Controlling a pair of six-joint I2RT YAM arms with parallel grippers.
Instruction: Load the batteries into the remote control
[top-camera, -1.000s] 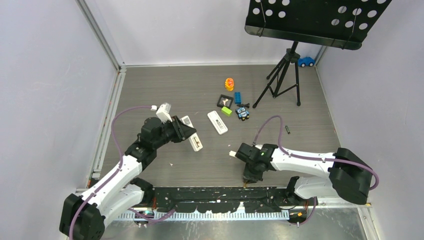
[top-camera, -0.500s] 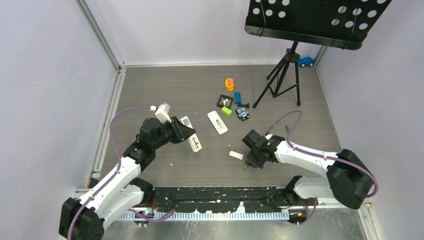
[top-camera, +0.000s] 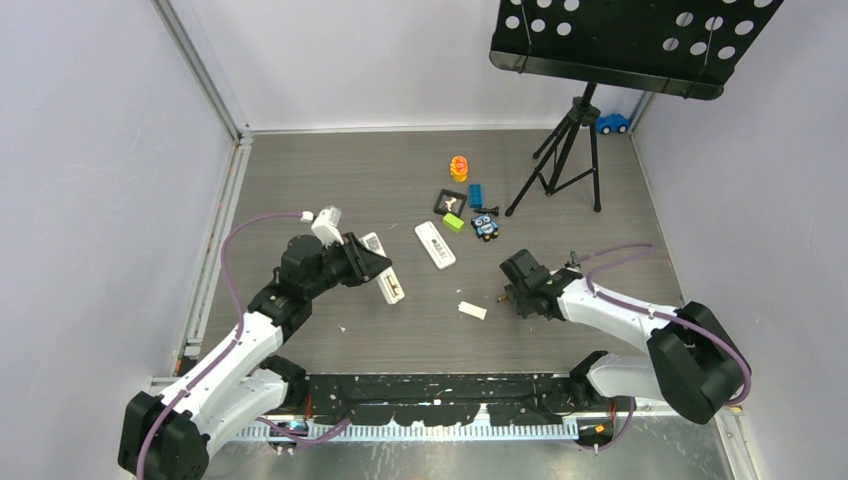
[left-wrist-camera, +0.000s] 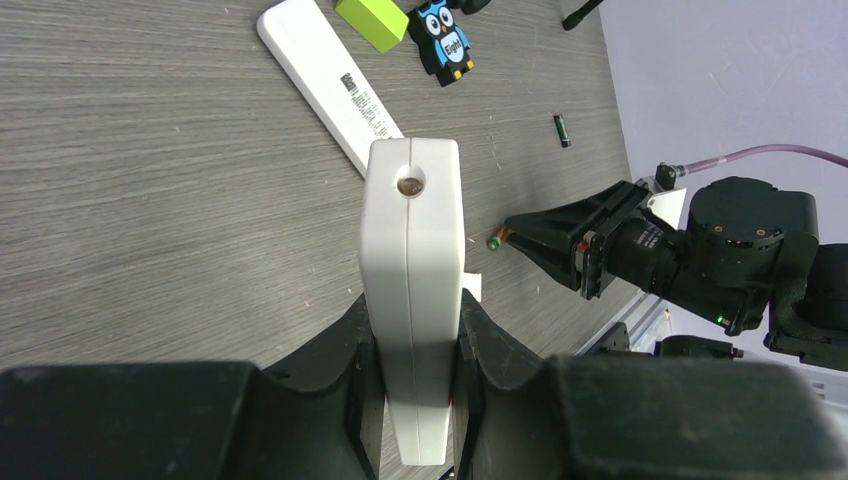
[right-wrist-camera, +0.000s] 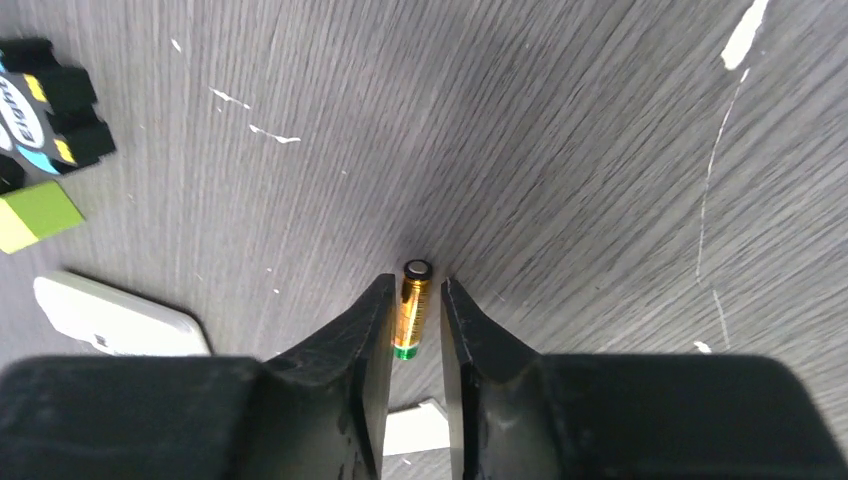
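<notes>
Though farther, right gripper (right-wrist-camera: 413, 285) astride battery (right-wrist-camera: 411, 308)

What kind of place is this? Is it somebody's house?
Probably a robot testing booth, not a house: plain walls box in one table, the left arm and right arm are bolted at its near edge, and an owl toy lies there.

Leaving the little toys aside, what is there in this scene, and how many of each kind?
White remotes: 2, the broad remote and the slim remote
Batteries: 2, the orange battery and the dark battery
Music stand: 1
Small white flat piece: 1
Total: 6
</notes>
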